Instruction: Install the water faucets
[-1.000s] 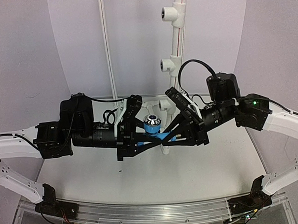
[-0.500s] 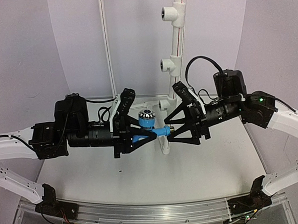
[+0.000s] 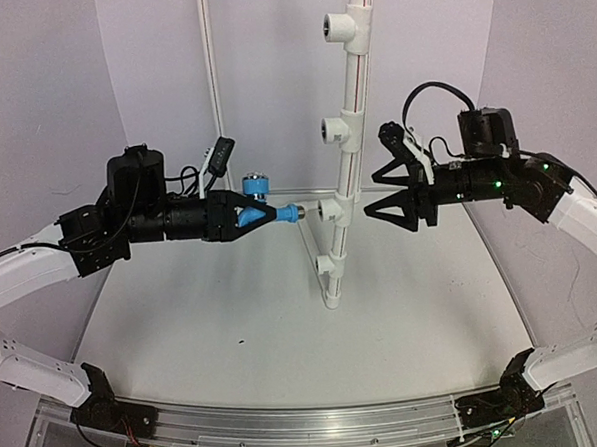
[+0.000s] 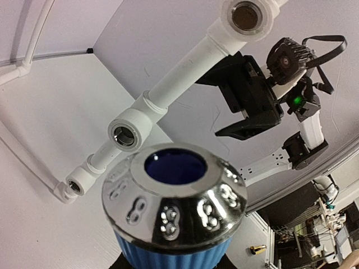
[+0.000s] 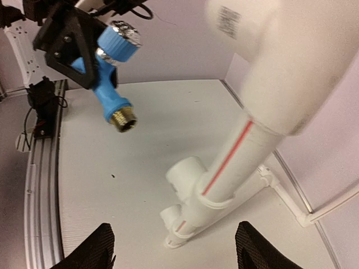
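My left gripper (image 3: 270, 216) is shut on the water faucet (image 3: 256, 189), a bright-blue tap held in the air left of the upright white pipe (image 3: 353, 90). Its silvery knob points up and its threaded end (image 3: 293, 213) points right, a short gap from a tee fitting (image 3: 330, 210). In the left wrist view the knob (image 4: 174, 196) fills the lower middle and hides my fingers. The right gripper (image 3: 380, 184) hangs open and holds nothing, to the right of the pipe. The right wrist view shows the faucet (image 5: 109, 84) at upper left with its brass-coloured thread (image 5: 123, 119) pointing down, and the right gripper (image 5: 174, 252) well apart.
The pipe carries several white tee fittings, among them the top tee (image 3: 336, 26) and a mid tee (image 3: 332, 130). It stands on the white table (image 3: 234, 327). A thin white conduit (image 3: 210, 88) runs up the back wall. An aluminium rail (image 3: 289, 429) lines the near edge.
The right gripper has opened, let go of the faucet and drawn back to the right of the pipe. The left arm has carried the faucet up and left, thread towards the pipe.
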### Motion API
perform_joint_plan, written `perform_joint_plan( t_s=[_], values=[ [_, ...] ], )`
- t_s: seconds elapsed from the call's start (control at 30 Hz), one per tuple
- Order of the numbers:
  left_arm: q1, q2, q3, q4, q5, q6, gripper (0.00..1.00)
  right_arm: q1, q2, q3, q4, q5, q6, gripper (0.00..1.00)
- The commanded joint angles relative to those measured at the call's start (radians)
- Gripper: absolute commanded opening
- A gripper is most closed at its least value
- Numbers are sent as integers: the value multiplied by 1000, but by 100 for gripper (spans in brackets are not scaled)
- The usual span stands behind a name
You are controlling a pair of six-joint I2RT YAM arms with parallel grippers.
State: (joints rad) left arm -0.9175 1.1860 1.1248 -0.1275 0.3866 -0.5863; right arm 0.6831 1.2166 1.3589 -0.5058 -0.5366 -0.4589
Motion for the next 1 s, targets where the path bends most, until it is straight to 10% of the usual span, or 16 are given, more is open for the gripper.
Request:
perform_joint_plan(
  t_s=[0.0, 0.97],
  values=[
    [64, 11, 48, 67, 210, -143, 0, -51, 61, 63, -41, -18, -147, 71],
    [196, 172, -138, 560, 432, -202, 0, -124, 258, 110, -10, -375, -66, 70]
  ],
)
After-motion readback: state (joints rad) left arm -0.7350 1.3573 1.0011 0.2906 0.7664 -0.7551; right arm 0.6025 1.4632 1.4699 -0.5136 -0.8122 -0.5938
